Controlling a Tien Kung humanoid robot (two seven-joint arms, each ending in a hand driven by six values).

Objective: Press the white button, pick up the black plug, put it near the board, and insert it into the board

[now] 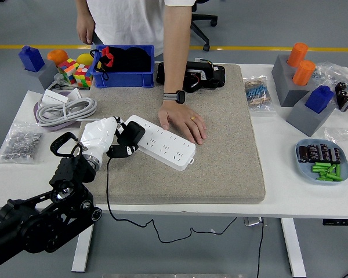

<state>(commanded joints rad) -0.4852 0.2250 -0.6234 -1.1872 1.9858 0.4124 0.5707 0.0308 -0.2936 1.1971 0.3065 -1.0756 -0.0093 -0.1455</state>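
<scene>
The left hand (107, 139), in its white cover, is closed around the black plug (130, 134) and holds it at the left end of the white power strip (161, 141), i.e. the board, touching or just above it; I cannot tell which. The plug's cable hangs over the near edge of the beige mat (220, 174), so it is free to follow. A person's hand (184, 124) lies flat on the strip's far side, probably to stop it sliding during insertion. The right arm is not visible. Insertion looks not finished yet.
</scene>
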